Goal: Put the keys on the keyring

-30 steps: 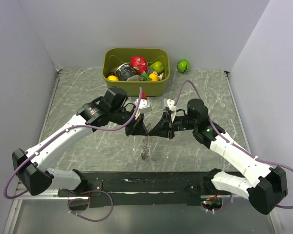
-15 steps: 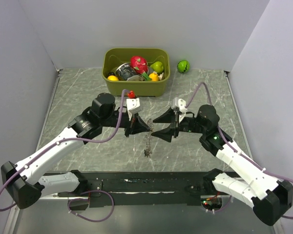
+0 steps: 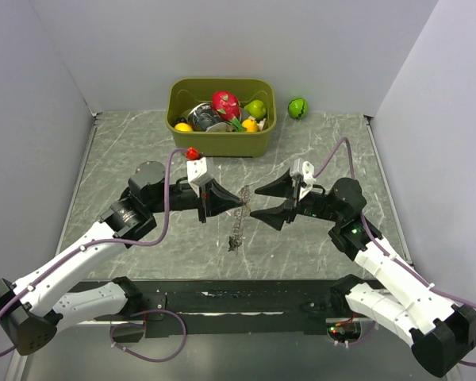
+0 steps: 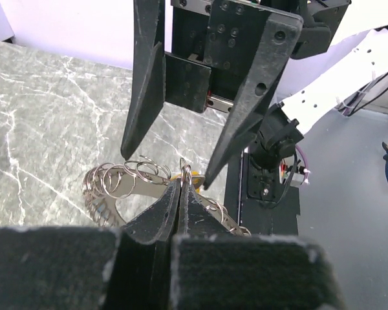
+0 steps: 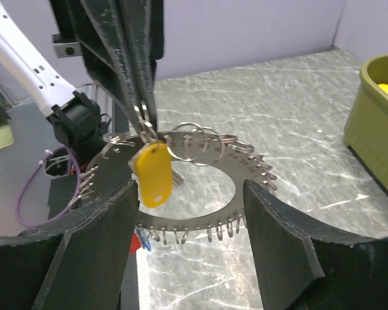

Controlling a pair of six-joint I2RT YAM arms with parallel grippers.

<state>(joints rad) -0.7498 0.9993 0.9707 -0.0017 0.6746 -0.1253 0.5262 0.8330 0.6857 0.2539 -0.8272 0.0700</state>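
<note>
The keyring [image 5: 200, 216] is a flat grey metal ring with many small wire loops round its rim. It hangs above the table from my left gripper [image 4: 182, 187], which is shut on one rim loop [image 5: 142, 119]. A yellow-headed key [image 5: 153, 174] dangles from the ring at that loop. Blue [image 5: 144, 242] and red [image 5: 136, 240] key heads peek out below the ring's lower left rim. My right gripper [image 5: 189, 194] stands open, facing the ring, touching nothing. In the top view the keyring [image 3: 239, 224] hangs edge-on between the left gripper [image 3: 235, 204] and right gripper [image 3: 256, 203].
An olive bin [image 3: 220, 144] with toy fruits stands at the back of the marble table. A green ball [image 3: 298, 107] lies to its right. Grey walls close in both sides, and a black rail [image 3: 238, 298] runs along the near edge.
My right gripper has opened and drawn back to the right, away from the ring. The left arm has risen, still carrying the keyring.
</note>
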